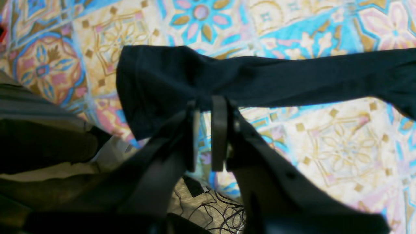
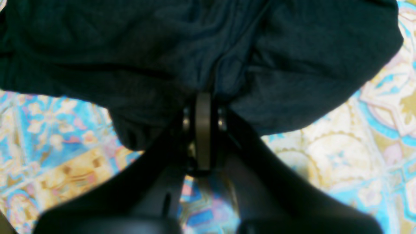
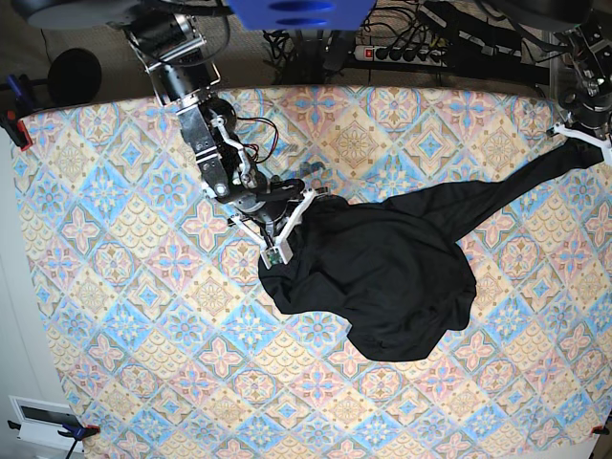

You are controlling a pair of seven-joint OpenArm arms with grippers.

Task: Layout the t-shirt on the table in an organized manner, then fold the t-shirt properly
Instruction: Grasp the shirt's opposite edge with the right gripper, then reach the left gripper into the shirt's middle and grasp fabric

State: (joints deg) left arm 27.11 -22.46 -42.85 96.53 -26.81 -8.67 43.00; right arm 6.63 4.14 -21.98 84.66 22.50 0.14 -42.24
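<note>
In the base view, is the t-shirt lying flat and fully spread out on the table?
No. The t-shirt is bunched in a rumpled heap, with one stretched strip pulled toward the table edge.

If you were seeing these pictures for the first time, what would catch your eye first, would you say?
The black t-shirt lies bunched in the middle of the brightly tiled table, with one part pulled out long toward the far right corner. The left hand pinches the end of that stretched part there, lifted above the table. The right hand, shut, grips the shirt's left edge.
</note>
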